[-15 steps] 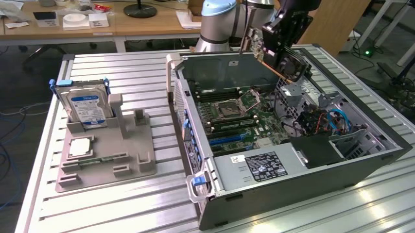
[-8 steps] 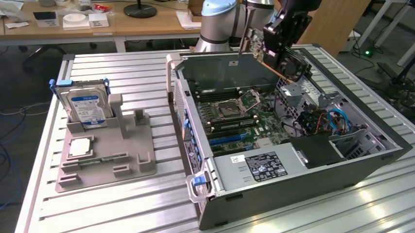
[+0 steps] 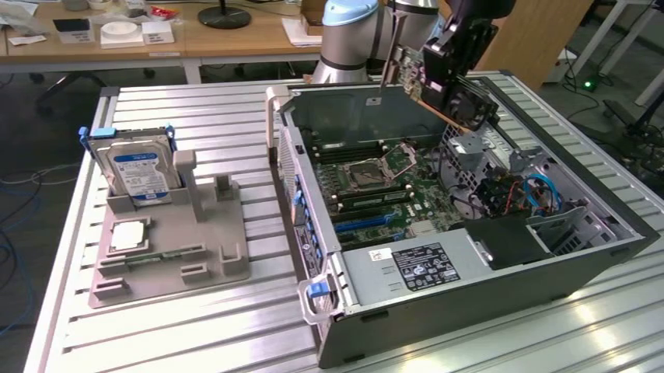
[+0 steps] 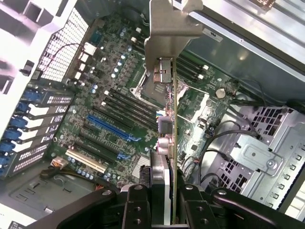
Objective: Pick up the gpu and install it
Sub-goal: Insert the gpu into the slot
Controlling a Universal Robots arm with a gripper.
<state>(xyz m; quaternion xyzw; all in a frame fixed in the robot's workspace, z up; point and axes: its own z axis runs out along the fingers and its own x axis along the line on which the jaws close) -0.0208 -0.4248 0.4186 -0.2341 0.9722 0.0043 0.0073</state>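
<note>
Above the open computer case (image 3: 498, 299), arm tilted downward, gripper (image 3: 456, 56) clamped on the gpu (image 3: 418, 76), card clear of the motherboard (image 3: 386, 196).

Lighting, exterior view: we are seeing bright, even overhead light, glaring in pale patches on the ribbed bench (image 3: 592, 318); soft shadow is pooling inside the open case (image 3: 467, 318). Wrist view: the case's outer wall is washing out white; the motherboard (image 4: 119, 109) is sitting dimmer, evenly lit.
</note>
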